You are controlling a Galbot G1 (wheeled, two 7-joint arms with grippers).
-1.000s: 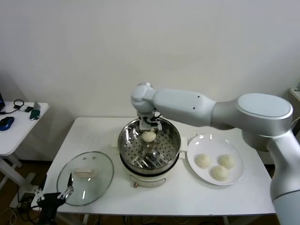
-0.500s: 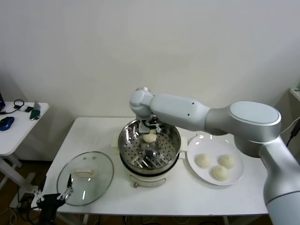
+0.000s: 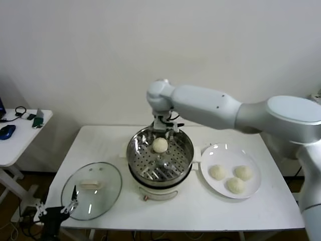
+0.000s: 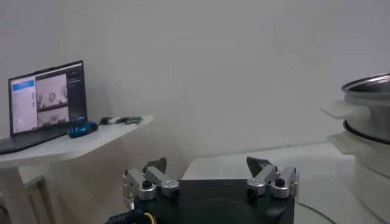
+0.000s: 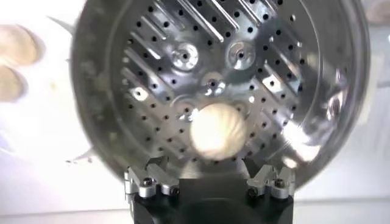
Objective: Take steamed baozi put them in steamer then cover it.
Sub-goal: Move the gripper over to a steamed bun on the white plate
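A large round shiny stainless-steel steamer pot (image 3: 159, 159) on a white base with side handles stands upright and uncovered at the middle of the table. One small, smooth cream-white baozi bun (image 3: 160, 145) sits on its perforated metal tray (image 5: 183, 91), toward the far side. Three more cream-white baozi buns (image 3: 230, 178) lie clustered together, well apart from the pot on its right. The round clear glass cover (image 3: 92, 190), metal-rimmed with a cream-white bar handle, lies flat near the table's front left corner, handle up.
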